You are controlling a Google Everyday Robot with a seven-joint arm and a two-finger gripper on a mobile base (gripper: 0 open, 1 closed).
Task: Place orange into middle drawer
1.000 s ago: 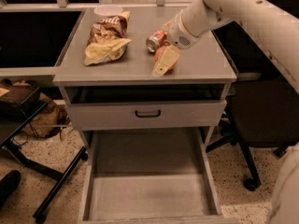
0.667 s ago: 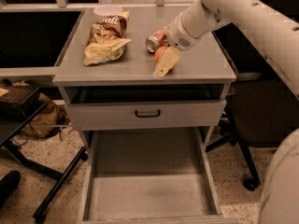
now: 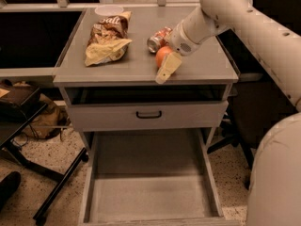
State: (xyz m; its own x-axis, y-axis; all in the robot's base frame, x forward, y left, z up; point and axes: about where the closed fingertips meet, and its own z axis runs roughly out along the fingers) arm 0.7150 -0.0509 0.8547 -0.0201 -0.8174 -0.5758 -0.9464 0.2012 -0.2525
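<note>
Cream hand [image 3: 164, 70] beside orange [image 3: 162, 55]; "Salt" bag [image 3: 109, 32]

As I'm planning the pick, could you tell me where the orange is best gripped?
I'd take the orange across its widest middle, from above and the front: it is round, and the soda can lies close behind. The gripper is beside it, at its front.

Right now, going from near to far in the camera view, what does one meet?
Open middle drawer → closed drawer front with black handle → orange on the cabinet top, with the tool at it → soda can → white container at the far edge. The chip bags span too much depth to place.
</note>
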